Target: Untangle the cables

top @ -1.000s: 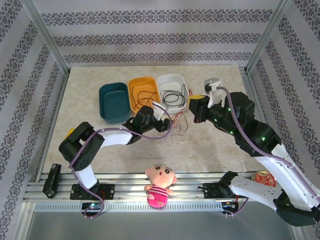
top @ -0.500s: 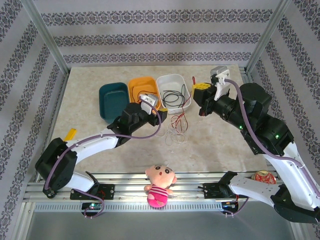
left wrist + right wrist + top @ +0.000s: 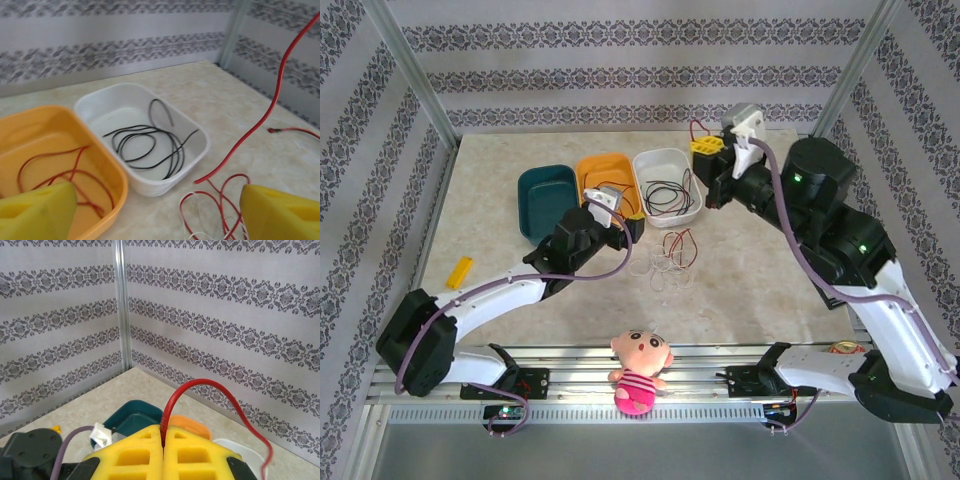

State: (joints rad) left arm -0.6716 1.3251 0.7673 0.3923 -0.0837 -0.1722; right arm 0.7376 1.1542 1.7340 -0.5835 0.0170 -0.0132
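While thin black wires [image 3: 665, 195] lie sorted in a white plastic tub [image 3: 665, 152], a red-white tangle [image 3: 668, 258] lies unsorted mid-frame; right pincer [image 3: 163, 432] clamps one thin red wire [image 3: 200, 381], left pincer [image 3: 160, 210] gapes empty.

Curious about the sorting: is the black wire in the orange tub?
No, the black wire lies coiled in the white tub.

top external: high, near edge, looking down over table [image 3: 760, 270]. left wrist: low, close on white bin [image 3: 117, 117], shared with top. right wrist: faces wall corner [image 3: 120, 305].
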